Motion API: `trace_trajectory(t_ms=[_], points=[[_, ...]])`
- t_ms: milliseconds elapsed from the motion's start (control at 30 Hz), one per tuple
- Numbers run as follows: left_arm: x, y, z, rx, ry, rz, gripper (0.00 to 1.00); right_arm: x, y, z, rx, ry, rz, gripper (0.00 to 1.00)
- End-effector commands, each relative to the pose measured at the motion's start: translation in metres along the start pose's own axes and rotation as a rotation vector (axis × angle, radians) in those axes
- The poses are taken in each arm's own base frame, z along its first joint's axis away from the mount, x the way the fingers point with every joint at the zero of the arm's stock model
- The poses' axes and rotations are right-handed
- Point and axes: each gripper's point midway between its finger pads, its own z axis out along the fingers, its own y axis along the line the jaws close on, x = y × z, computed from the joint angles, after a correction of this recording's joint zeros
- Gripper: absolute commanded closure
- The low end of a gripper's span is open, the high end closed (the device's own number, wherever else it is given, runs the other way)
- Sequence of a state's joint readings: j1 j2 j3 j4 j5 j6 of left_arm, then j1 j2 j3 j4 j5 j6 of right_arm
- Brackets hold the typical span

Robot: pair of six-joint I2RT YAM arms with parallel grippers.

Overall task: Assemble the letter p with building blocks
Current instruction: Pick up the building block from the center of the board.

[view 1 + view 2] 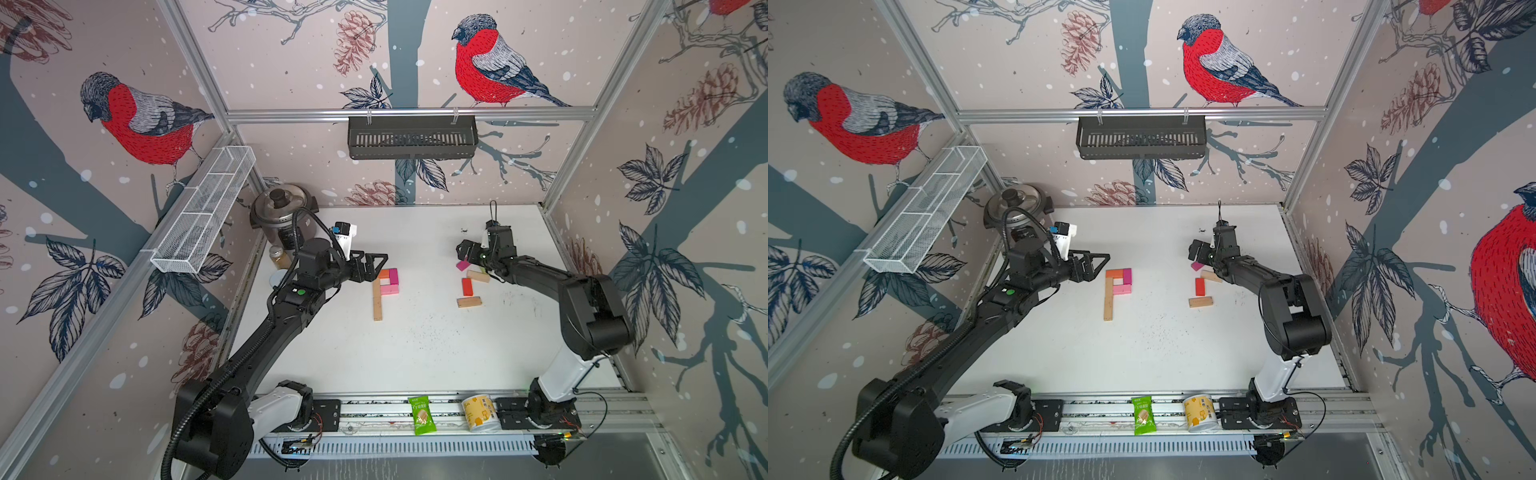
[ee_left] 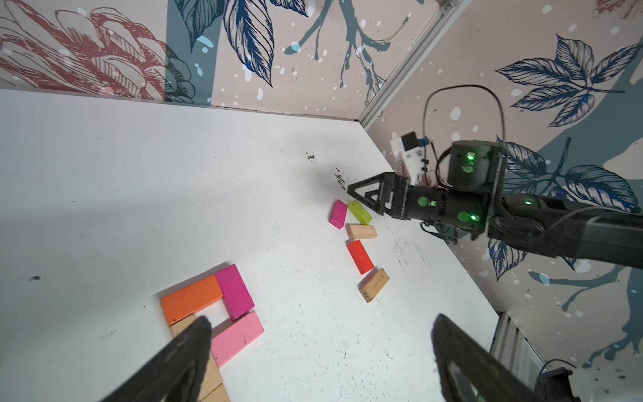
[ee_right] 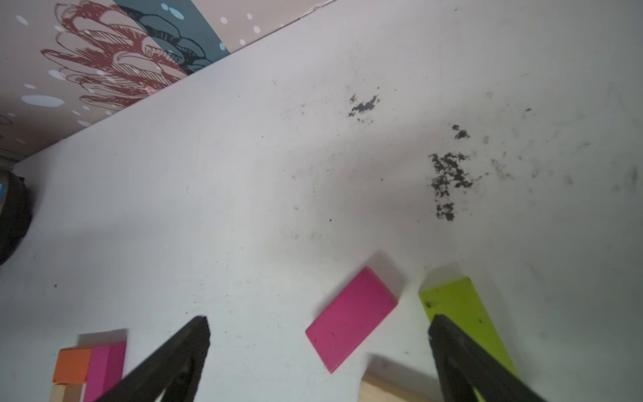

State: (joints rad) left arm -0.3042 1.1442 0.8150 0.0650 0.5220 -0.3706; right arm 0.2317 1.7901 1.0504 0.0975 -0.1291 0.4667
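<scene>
One table (image 1: 415, 353) bears a cooker (image 1: 282, 208) at its far-left corner. Left gripper (image 2: 320, 330), jaws spread and empty, hovers at the P-shaped blocks (image 1: 390, 288). Right gripper (image 3: 320, 323), jaws spread and empty, hovers over loose blocks (image 1: 466, 286). Cup (image 1: 480, 411) and packet (image 1: 422, 415) lie on the front rail (image 1: 374, 409).

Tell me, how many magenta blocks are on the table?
2. One magenta block is in the assembled P, touching the orange block; the other lies loose beside the lime green block. Others may be hidden.
</scene>
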Motion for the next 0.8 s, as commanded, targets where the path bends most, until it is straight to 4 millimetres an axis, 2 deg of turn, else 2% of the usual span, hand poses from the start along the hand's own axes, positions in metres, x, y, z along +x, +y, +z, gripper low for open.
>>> trace_trajectory(t_ms=[0, 100, 267, 400, 767], points=[[-0.011, -0.011, -0.004, 0.047, -0.032, 0.045, 0.03, 0.01, -0.007, 0.012, 0.017, 0.078, -0.032, 0.0], [-0.013, -0.015, -0.006, 0.07, -0.036, 0.052, 0.03, 0.014, -0.009, 0.027, 0.023, 0.131, -0.054, 0.0], [-0.016, -0.016, -0.009, 0.071, -0.049, 0.053, 0.03, 0.017, -0.012, 0.039, 0.023, 0.154, -0.08, 0.0], [-0.017, -0.015, -0.011, 0.067, -0.056, 0.057, 0.03, 0.03, -0.012, 0.048, -0.004, 0.209, -0.092, 0.0], [-0.018, -0.016, -0.012, 0.075, -0.061, 0.049, 0.03, 0.062, 0.004, 0.039, 0.008, 0.239, -0.137, 0.0]])
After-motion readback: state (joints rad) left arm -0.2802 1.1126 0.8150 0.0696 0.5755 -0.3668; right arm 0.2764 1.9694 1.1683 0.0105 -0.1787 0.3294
